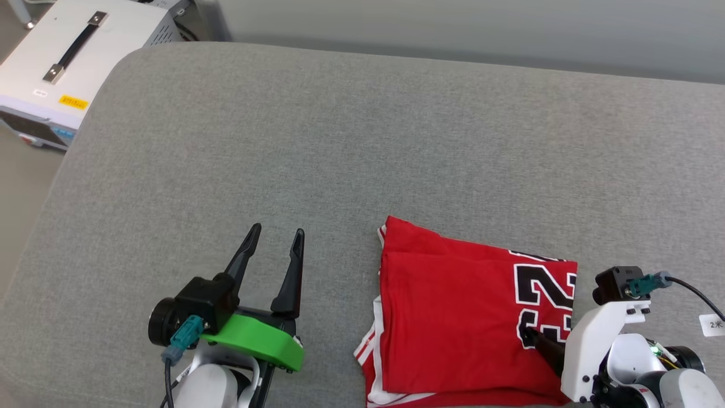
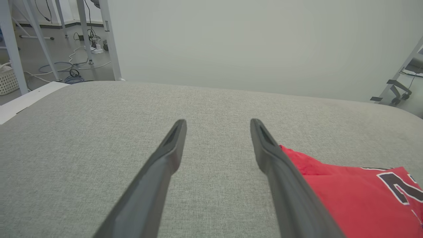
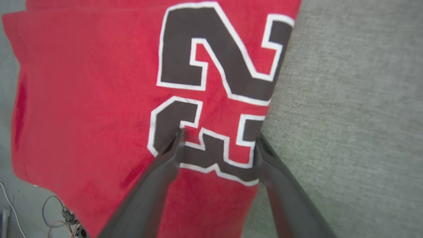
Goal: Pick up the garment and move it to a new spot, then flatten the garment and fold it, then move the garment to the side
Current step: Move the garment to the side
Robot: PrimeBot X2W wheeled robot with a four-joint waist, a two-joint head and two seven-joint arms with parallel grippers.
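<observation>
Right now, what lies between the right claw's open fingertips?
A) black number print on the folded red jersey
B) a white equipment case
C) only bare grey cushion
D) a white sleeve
A: the right wrist view shows the right claw open, its tips framing the black white-outlined number print on the folded red jersey.

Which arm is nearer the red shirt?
The right. The right gripper hangs over the red shirt, above its printed numbers, jaws open. The left gripper is over grey cushion to the shirt's left, clear of it, jaws open.
</observation>
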